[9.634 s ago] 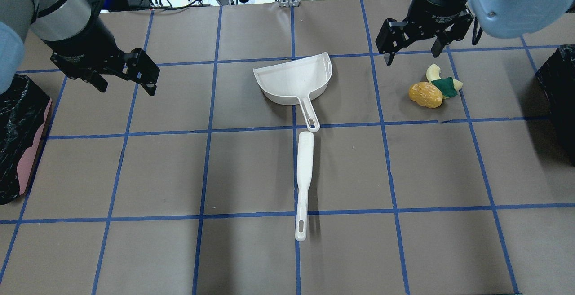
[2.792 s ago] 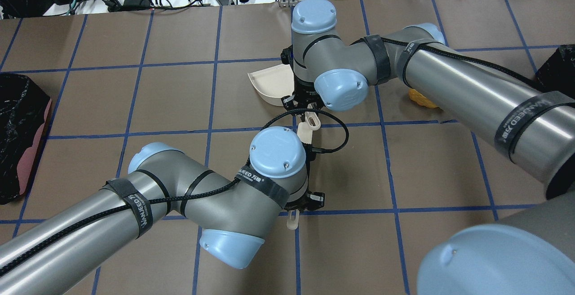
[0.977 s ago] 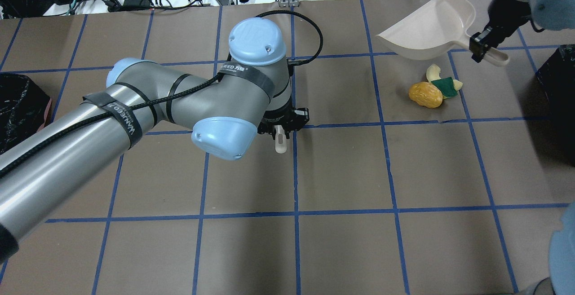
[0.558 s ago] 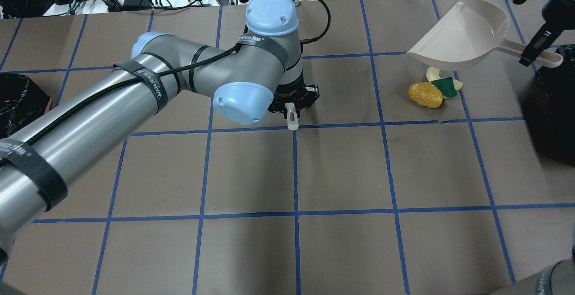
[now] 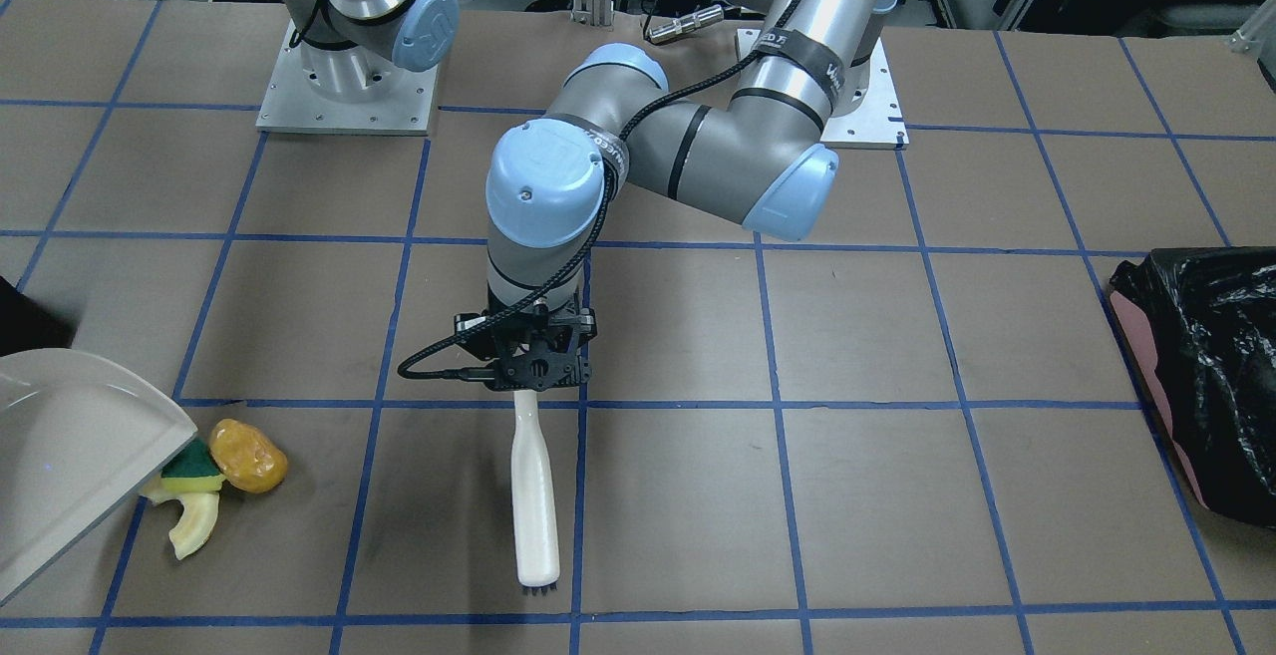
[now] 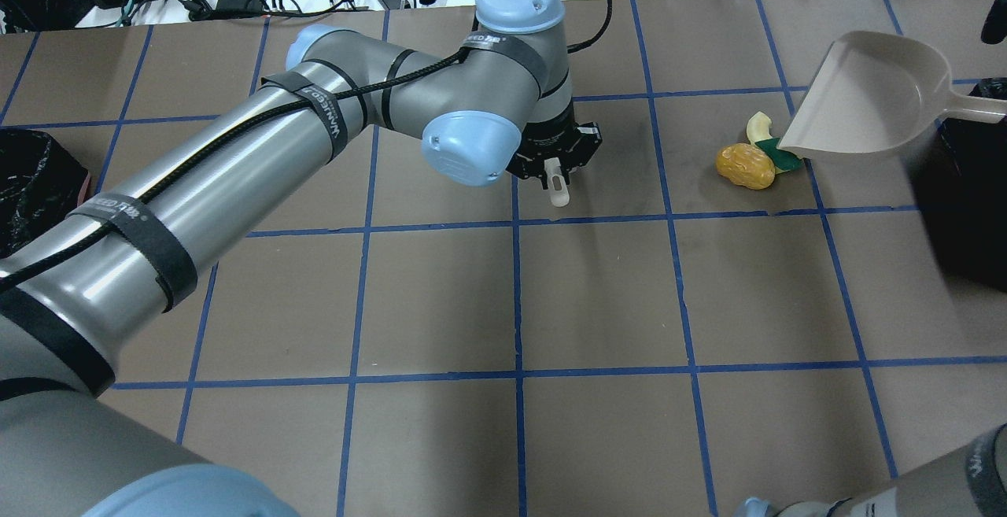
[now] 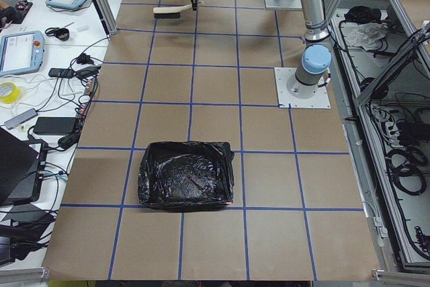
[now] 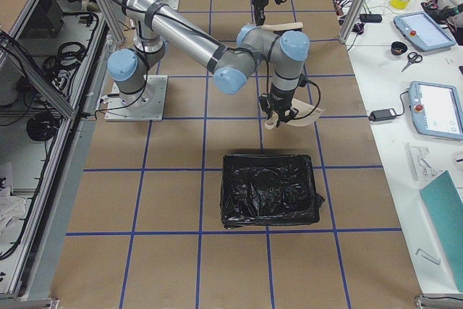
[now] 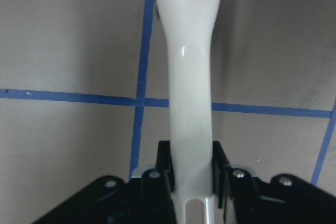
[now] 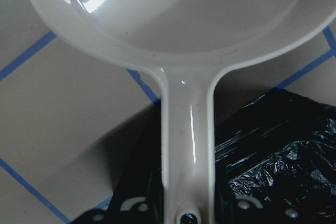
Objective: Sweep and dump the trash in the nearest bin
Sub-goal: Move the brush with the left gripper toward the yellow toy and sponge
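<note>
Left fingers (image 9: pixel 164 166) clamp a white plastic brush (image 5: pixel 533 495), right fingers (image 10: pixel 149 213) a white plastic dustpan (image 6: pixel 873 100). The orange, green and pale trash pieces (image 5: pixel 191 469) lie unswept right of the desk's (image 6: pixel 598 297) middle.

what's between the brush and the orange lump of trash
Nothing: in the front-facing view only bare table crossed by a blue tape line separates the brush from the orange lump.

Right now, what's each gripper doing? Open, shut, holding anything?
left gripper: shut on the brush, gripped at its handle.
right gripper: shut on the dustpan, gripped at its handle.
</note>
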You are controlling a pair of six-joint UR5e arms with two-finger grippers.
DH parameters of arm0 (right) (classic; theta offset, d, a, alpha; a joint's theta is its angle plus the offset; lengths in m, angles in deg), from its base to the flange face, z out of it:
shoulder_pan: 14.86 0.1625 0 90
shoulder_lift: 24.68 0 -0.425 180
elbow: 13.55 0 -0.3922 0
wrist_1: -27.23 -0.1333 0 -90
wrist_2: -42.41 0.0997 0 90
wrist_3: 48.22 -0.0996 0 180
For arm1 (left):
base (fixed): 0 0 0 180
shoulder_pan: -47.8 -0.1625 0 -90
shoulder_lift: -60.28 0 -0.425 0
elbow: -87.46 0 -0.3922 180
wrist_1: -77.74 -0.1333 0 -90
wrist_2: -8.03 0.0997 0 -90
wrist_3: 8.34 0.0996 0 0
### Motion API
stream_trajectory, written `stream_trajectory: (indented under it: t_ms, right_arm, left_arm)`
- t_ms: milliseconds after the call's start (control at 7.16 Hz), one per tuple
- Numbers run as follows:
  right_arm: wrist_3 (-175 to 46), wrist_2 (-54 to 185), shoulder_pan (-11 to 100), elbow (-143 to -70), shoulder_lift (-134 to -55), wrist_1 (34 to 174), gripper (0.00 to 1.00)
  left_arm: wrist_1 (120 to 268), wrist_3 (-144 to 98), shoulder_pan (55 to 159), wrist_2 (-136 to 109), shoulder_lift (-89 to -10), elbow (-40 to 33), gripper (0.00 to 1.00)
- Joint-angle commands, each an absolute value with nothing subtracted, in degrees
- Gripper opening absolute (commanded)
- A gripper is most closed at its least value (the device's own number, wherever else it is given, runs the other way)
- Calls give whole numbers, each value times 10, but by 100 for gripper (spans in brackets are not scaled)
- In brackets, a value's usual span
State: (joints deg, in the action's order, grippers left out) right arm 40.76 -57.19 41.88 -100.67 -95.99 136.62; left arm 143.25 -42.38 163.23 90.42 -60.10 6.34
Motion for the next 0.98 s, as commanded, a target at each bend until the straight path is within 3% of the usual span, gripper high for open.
stream_trajectory:
  t_ms: [0,838]
  right_arm:
    - [494,-590,403,-1007,-947,1379,0]
    - [639,-621,380,-1014,-911,1445,0]
  left_arm:
    - [1429,-470,1660,885,-630,100,0]
    - [1406,-535,1716,883,-703,184,0]
